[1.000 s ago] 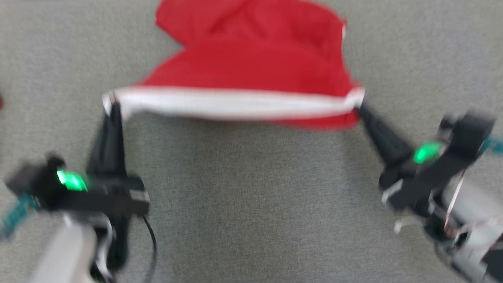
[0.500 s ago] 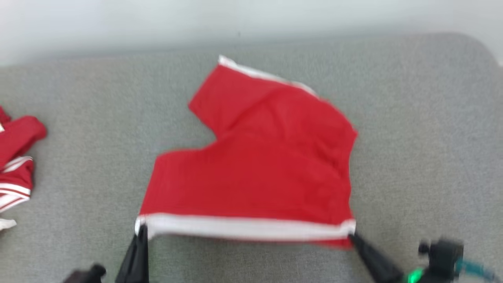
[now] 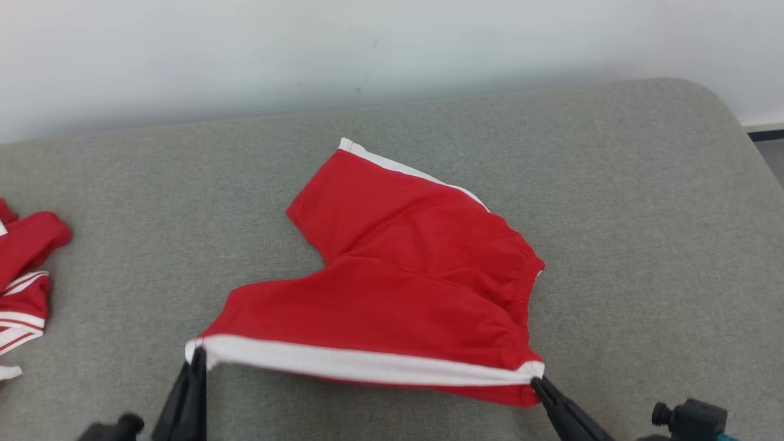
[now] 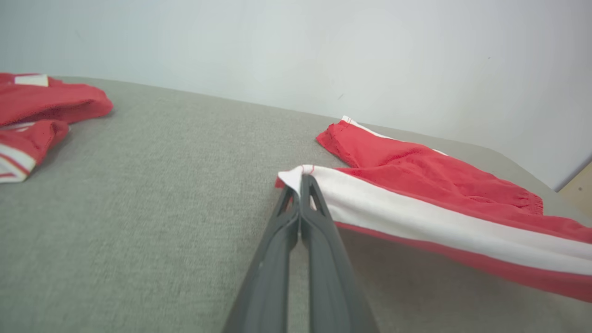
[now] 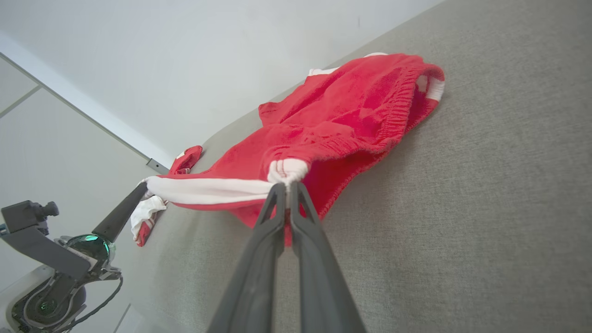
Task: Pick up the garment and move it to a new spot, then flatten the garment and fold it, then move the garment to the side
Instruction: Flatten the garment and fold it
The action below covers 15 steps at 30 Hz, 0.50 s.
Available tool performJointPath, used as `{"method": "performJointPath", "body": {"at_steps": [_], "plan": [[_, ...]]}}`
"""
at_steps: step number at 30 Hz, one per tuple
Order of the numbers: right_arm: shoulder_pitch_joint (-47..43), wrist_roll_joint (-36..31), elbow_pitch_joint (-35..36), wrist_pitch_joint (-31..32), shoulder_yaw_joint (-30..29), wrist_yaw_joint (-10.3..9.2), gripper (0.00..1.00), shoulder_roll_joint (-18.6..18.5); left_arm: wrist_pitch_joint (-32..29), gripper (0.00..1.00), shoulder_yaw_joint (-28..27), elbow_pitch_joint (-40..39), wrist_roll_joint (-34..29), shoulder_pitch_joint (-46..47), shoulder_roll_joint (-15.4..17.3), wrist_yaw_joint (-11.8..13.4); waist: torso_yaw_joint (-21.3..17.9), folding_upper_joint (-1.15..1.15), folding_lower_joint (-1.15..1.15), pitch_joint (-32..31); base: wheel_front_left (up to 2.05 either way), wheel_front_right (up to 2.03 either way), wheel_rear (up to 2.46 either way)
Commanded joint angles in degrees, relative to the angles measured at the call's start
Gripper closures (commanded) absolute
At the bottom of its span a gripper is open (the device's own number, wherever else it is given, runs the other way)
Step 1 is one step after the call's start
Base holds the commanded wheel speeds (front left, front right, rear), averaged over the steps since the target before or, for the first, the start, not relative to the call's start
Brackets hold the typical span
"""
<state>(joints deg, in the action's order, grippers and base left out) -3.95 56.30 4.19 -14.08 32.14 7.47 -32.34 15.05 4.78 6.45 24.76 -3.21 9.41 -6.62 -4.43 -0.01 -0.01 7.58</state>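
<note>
Dark fingers of the left gripper [image 3: 197, 357] and right gripper [image 3: 537, 382] clamp together on opposite ends of the white stripe of the red shorts [image 3: 404, 288]. The stripe is raised near the grey cushion's [image 3: 643, 245] front edge, the rest lying mid-cushion. A second red garment [image 3: 24, 275] lies at the left edge.

Head camera tilting upward, whole view shifting. Coming into view: wall [image 3: 392, 49], rounded far corner of grey cushion [image 3: 674, 184], second red garment [image 3: 24, 275] at left. Sinking toward view's bottom edge: left gripper [image 3: 197, 361], right gripper [image 3: 538, 383]. Whole of red shorts [image 3: 392, 288] now showing, blur clearing.
</note>
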Motion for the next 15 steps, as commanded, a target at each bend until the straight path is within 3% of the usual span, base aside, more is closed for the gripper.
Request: {"method": "performJointPath", "body": {"at_steps": [1,7,8,15], "plan": [[0.8,-0.53,0.39,0.27,-0.62,0.06,1.0,0.45,0.15,1.0,0.35,-0.59,-0.62,2.23,1.02,-0.35,-0.91,0.01,0.01,0.4,0.0,0.0,0.0],[6.21,-0.65,0.8,1.58,-2.71,0.06,1.0,2.78,-5.79,1.0,4.28,-1.8,-2.82,14.78,7.45,-0.77,-3.95,0.01,0.01,3.68,0.0,0.0,0.0],[9.09,-0.81,-0.17,1.92,-2.67,0.06,1.0,3.75,-9.06,1.0,6.24,-1.41,-3.57,20.18,10.55,-0.87,-5.52,0.01,0.01,5.51,0.0,0.0,0.0],[18.61,-1.47,-6.46,0.46,-1.49,0.06,1.0,8.34,-16.21,1.0,17.02,3.52,-0.54,38.02,17.61,-0.78,-9.89,0.01,0.01,11.75,0.0,0.0,0.0]]}}
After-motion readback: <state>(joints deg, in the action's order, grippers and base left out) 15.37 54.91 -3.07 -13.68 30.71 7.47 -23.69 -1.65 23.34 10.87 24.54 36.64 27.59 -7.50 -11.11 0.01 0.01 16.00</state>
